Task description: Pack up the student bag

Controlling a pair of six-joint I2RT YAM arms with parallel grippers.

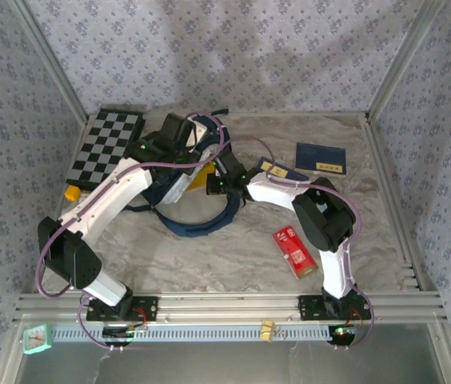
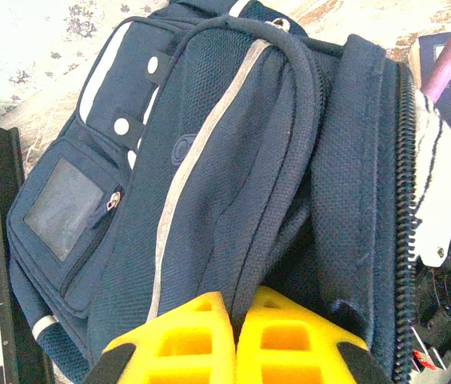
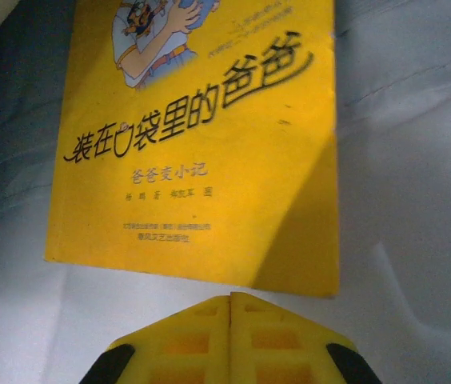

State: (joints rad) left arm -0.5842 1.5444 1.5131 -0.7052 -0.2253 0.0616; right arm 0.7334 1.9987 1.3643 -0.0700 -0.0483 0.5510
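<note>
The student bag [image 2: 209,160] lies on its back on the bench [image 1: 209,264], left of centre and towards the far side, with both arms reaching over it. From my left wrist camera I see its front pocket, the pale stripe and a zip standing open along the right edge.

Inside, a yellow book [image 3: 201,152] with a Chinese title lies flat on the pale lining, so I judge one item to be packed. The right end effector [image 3: 231,320] sits just short of the book's near edge with its fingers pressed together and nothing between them; it is not gripping the book. The left end effector [image 2: 233,340] is also closed, right against the bag's fabric beside the open zip. I cannot tell whether it has a fold of that fabric pinched or merely rests on it.

Out on the bench, to the right of the bag, a navy booklet [image 1: 321,158] lies apart, a second one [image 1: 280,170] lies nearer the right arm, and a flat red packet [image 1: 293,252] sits closer to me. A checkerboard [image 1: 105,148] lies at the far left.

My reading: the job is early to midway. Those loose items look like what is left to go in, and the zip is not yet closed.
</note>
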